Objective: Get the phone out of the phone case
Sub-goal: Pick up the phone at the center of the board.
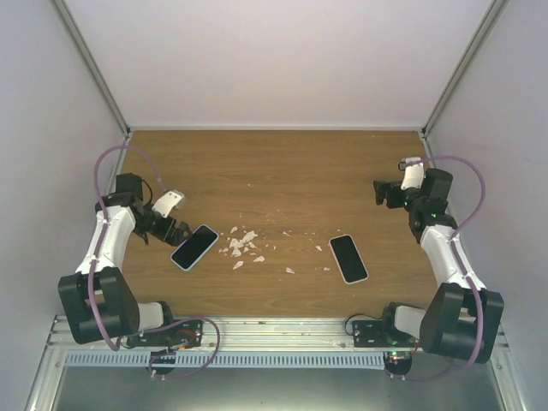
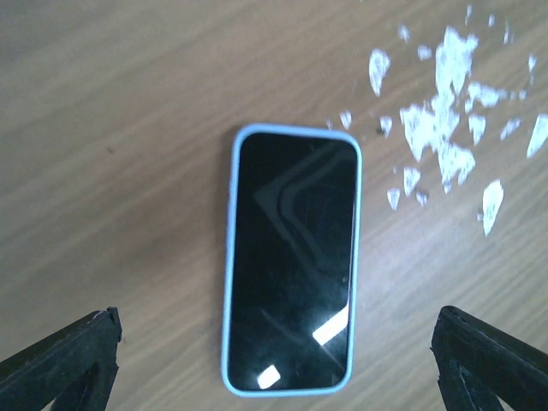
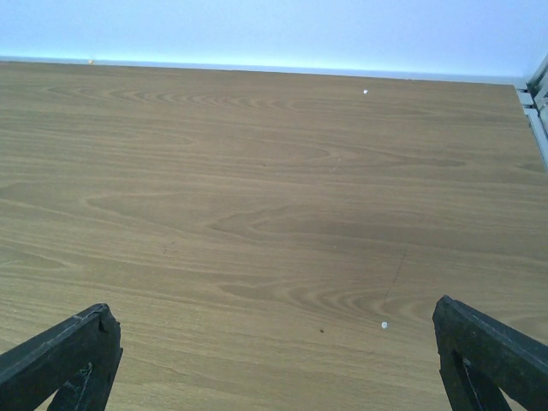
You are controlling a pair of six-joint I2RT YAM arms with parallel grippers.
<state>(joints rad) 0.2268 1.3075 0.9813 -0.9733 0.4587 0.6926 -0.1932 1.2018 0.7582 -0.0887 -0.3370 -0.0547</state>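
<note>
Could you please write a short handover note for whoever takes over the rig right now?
Left gripper: open, empty, poised by the phone, not touching it.
Right gripper: open, empty, over bare table at the far right.
Things: the phone lies screen up in its blue case, left of some white scraps. A second phone lies on the right; I cannot tell if it has a case.
Done: nothing yet; the phone is in the case.
Left: grip the case and take the phone out.
</note>
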